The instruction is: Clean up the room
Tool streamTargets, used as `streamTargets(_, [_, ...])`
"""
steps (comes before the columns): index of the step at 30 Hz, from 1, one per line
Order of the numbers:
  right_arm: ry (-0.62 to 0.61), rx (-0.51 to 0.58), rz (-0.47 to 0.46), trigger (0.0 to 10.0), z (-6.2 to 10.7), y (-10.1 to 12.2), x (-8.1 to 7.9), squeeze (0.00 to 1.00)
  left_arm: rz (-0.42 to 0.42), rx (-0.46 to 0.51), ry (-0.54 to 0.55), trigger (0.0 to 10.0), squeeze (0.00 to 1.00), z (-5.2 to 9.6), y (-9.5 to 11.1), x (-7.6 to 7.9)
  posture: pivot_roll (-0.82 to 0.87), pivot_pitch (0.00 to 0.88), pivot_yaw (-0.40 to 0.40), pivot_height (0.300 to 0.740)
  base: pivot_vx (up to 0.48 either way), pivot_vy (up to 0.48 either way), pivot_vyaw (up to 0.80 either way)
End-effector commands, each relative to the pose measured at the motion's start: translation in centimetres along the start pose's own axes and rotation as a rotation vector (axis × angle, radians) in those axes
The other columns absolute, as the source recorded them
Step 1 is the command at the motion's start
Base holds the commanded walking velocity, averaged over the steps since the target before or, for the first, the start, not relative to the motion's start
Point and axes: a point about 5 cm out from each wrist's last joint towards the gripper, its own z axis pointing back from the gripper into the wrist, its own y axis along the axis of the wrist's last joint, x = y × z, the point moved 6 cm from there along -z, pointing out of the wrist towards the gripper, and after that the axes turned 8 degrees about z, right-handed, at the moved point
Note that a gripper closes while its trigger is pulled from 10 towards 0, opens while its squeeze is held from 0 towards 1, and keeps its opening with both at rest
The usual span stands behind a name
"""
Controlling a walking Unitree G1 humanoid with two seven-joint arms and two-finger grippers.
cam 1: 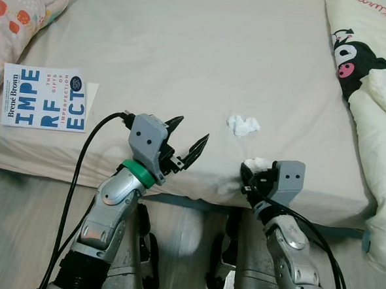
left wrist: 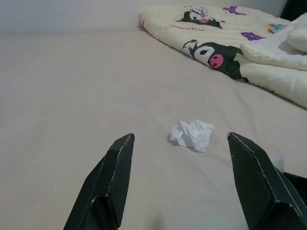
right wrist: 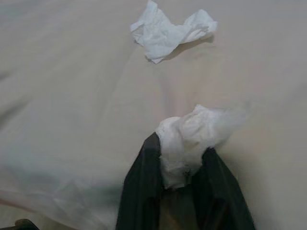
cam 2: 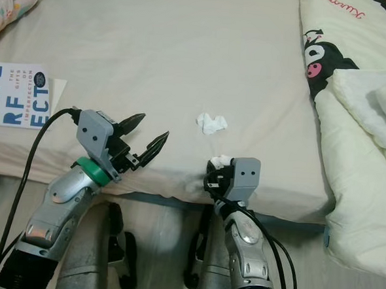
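Pinching a crumpled white tissue (right wrist: pixel 189 136) between its two black fingers, the right gripper (cam 1: pixel 251 174) sits low over the near edge of the bed (cam 1: pixel 185 59), its fingertips pressed close to the beige sheet. In the right wrist view the wad bulges out above the fingers (right wrist: pixel 141 191), which close on its lower part.

A second crumpled tissue (cam 1: pixel 242 125) lies loose on the sheet, a little farther in from the near edge and just beyond the held one, apart from it.

The left gripper (cam 1: pixel 186 143) hovers above the near edge of the bed, left of the right gripper, with its fingers spread wide and nothing between them. In the left wrist view the loose tissue shows on the sheet between and beyond the two fingertips (left wrist: pixel 122 153).

A book (cam 1: pixel 44 97) with large blue letters on a white cover lies flat near the left edge of the bed. A pillow (cam 1: pixel 17 16) with a red pattern sits at the far left corner, just beyond the book. A cream quilt (cam 1: pixel 372 116) with a black cartoon figure runs along the right edge of the bed.
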Motion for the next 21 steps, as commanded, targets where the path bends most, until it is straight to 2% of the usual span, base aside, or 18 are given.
streamTargets(1, [-0.039, -0.07, -0.025, 0.0, 1.2, -2.3, 0.5, 0.0, 0.005, -0.036, -0.019, 10.0, 0.0, 0.3, -1.2, 0.4, 0.03, 0.28, 0.08, 0.6, 0.0, 0.0, 0.0])
streamTargets(6, [-0.108, -0.013, -0.004, 0.0, 1.6, -1.1, 2.0, 0.0, 0.011, -0.045, -0.028, 10.0, 0.0, 0.0, -1.6, 0.4, 0.03, 0.281, 0.084, 0.6, 0.0, 0.0, 0.0])
streamTargets(8, [-0.183, 0.034, 0.028, 0.0, 2.1, -0.1, 3.7, 0.0, 0.02, -0.054, -0.02, 10.0, 0.0, -0.1, -2.0, 0.2, 0.02, 0.277, 0.096, 0.6, 0.0, 0.0, 0.0])
streamTargets(10, [-0.183, 0.034, 0.028, 0.0, 2.1, -0.1, 3.7, 0.0, 0.02, -0.054, -0.02, 10.0, 0.0, -0.1, -2.0, 0.2, 0.02, 0.277, 0.096, 0.6, 0.0, 0.0, 0.0])
streamTargets(12, [-0.291, 0.085, 0.093, 0.0, 2.9, 1.1, 6.0, 0.0, 0.011, -0.092, -0.046, 10.0, 0.0, -0.3, -3.4, 0.8, 0.0, 0.272, 0.099, 0.6, 0.0, 0.0, 0.0])
streamTargets(13, [-0.291, 0.085, 0.093, 0.0, 2.9, 1.1, 6.0, 0.0, 0.011, -0.092, -0.046, 10.0, 0.0, -0.3, -3.4, 0.8, 0.0, 0.272, 0.099, 0.6, 0.0, 0.0, 0.0])
streamTargets(14, [-0.342, 0.105, 0.122, 0.0, 3.4, 1.6, 7.0, 0.0, 0.011, -0.12, -0.075, 10.0, 0.0, -0.5, -4.4, 1.5, 0.0, 0.272, 0.105, 0.6, 0.0, 0.0, 0.0])
streamTargets(15, [-0.342, 0.105, 0.122, 0.0, 3.4, 1.6, 7.0, 0.0, 0.011, -0.12, -0.075, 10.0, 0.0, -0.5, -4.4, 1.5, 0.0, 0.272, 0.105, 0.6, 0.0, 0.0, 0.0])
streamTargets(18, [-0.42, 0.152, 0.156, 0.0, 4.6, 2.8, 8.3, 0.0, 0.01, -0.202, -0.074, 10.0, 0.0, -1.4, -7.4, 2.1, -0.02, 0.27, 0.123, 0.6, 0.0, 0.0, 0.0])
streamTargets(21, [-0.431, 0.167, 0.162, 0.0, 4.8, 3.2, 8.5, 0.0, 0.013, -0.222, -0.056, 10.0, 0.0, -1.6, -8.0, 2.0, -0.02, 0.27, 0.123, 0.6, 0.0, 0.0, 0.0])
